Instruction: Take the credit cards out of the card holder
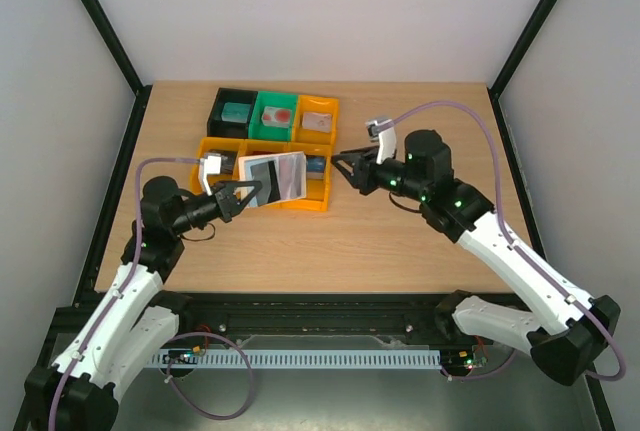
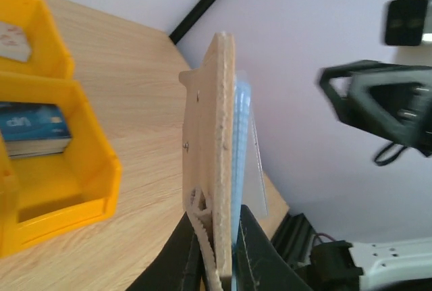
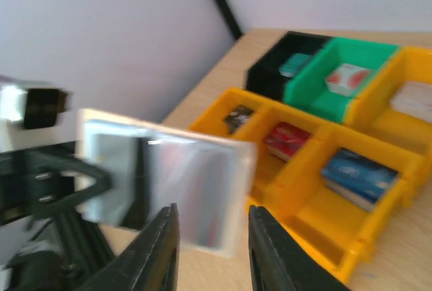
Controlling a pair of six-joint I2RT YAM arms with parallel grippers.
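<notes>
Wooden table (image 1: 400, 241), left gripper (image 1: 243, 191) on card holder (image 1: 277, 176)

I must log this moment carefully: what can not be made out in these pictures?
What is inside the card holder: glare in the top view, motion blur in the right wrist view, edge-on in the left wrist view.
Print on the cards in the bins: too small from above, blurred at the right wrist.

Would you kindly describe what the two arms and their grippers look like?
The left arm and right arm have white lower links and black upper joints, each trailed by a lilac cable. Small green lights dot the right arm. The left gripper and right gripper are black, with tapered fingers.
</notes>
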